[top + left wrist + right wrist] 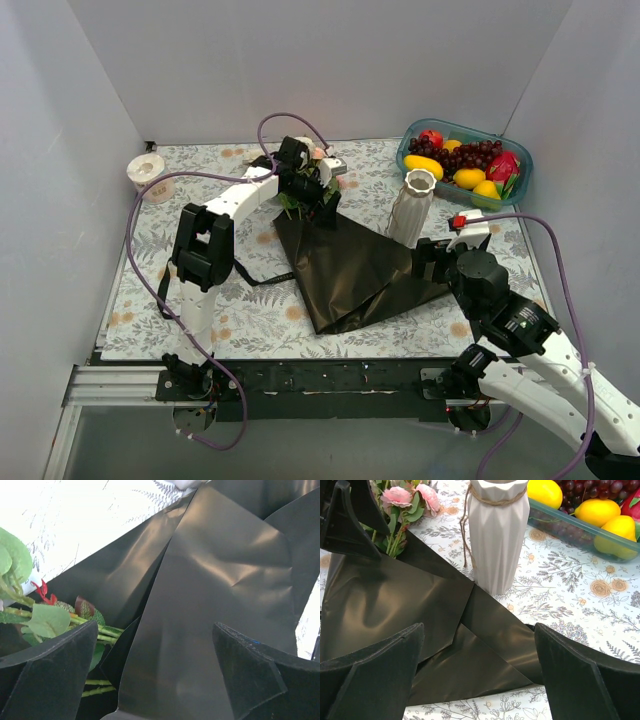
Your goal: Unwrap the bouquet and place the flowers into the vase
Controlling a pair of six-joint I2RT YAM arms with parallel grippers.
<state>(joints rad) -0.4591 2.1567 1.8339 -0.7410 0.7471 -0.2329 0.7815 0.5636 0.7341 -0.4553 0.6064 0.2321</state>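
The bouquet lies opened out: its glossy black wrapping paper (355,270) is spread flat mid-table, with the flowers (312,192) at its far corner. My left gripper (308,188) hovers open over the stems (97,629), nothing between its fingers (50,670); black paper (220,580) fills its view. Pink blooms (405,499) show in the right wrist view. The white ribbed vase (412,205) stands upright just right of the paper. My right gripper (426,262) is open above the paper's right corner (485,665), near the vase (497,535).
A teal tray (520,185) of fruit sits at the back right, its wall (570,532) close behind the vase. A tape roll (150,175) stands at the far left. A thin black ribbon (255,280) trails left of the paper. White walls enclose the table.
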